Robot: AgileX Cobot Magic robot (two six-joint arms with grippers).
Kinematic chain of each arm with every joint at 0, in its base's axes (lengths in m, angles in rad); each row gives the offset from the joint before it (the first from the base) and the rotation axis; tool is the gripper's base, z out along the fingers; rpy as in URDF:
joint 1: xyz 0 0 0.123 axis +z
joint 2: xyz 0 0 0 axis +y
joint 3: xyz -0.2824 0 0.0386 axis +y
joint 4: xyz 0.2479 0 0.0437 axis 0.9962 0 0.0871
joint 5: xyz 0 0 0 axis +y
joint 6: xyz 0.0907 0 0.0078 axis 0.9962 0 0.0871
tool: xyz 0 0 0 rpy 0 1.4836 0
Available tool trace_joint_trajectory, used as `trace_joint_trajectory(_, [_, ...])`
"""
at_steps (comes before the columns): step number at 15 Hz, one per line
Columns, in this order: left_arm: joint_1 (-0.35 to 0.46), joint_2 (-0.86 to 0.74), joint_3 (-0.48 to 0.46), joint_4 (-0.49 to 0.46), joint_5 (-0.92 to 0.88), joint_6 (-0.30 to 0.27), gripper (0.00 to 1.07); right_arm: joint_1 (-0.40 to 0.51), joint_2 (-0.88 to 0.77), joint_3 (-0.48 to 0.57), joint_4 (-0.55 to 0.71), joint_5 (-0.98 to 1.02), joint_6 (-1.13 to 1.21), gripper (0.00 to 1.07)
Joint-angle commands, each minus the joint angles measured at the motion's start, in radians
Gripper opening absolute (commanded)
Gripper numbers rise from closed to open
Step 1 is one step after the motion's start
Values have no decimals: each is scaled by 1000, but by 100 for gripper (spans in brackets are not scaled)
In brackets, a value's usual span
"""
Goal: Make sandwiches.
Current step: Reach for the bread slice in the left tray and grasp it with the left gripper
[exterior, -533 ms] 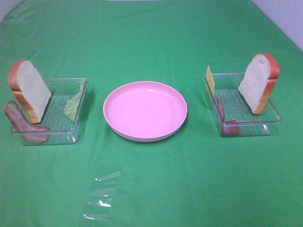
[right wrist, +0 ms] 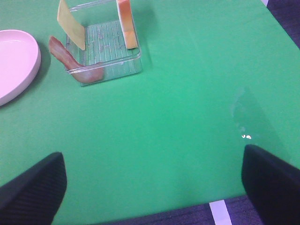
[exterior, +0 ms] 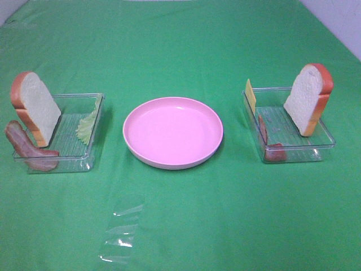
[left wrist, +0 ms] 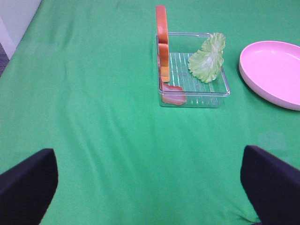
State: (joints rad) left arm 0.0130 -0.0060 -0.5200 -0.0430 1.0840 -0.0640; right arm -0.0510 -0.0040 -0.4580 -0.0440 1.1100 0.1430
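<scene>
No stacked sandwich is in view; the parts sit apart in two clear trays. In the left tray a bread slice leans upright, with a bacon strip at its near corner and lettuce against its right wall. The right tray holds another upright bread slice, a cheese slice and bacon. My left gripper hangs open and empty, well short of its tray. Equally far from the right tray, my right gripper is open and empty. Neither arm shows in the exterior view.
A round pink plate with nothing on it stands between the trays. A crumpled piece of clear film lies on the green cloth near the front. The cloth's front edge shows in the right wrist view.
</scene>
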Motion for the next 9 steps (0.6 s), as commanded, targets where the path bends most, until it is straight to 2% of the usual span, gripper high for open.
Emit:
trace_joint_trajectory(1, [-3,14,-6,-22,6,-3,98,0,-27,2,0,-7,-9,98])
trace_joint_trajectory(2, [-3,70,-38,-25,37,-2,98,0,-27,2,0,-7,-9,98])
trace_joint_trajectory(4, [-3,252,-162,-12,113,-1,98,0,-27,2,0,-7,-9,98])
trace_joint_trajectory(5, [-3,377,-232,1,151,-1,98,0,-27,2,0,-7,-9,98])
trace_joint_trajectory(6, [-3,631,-375,6,226,30,98,0,-27,2,0,-7,-9,98])
trace_joint_trajectory(7, [-3,685,-407,7,235,43,98,0,-27,2,0,-7,-9,98])
trace_joint_trajectory(9, [-3,926,-517,22,235,55,98,0,-27,2,0,-7,-9,98])
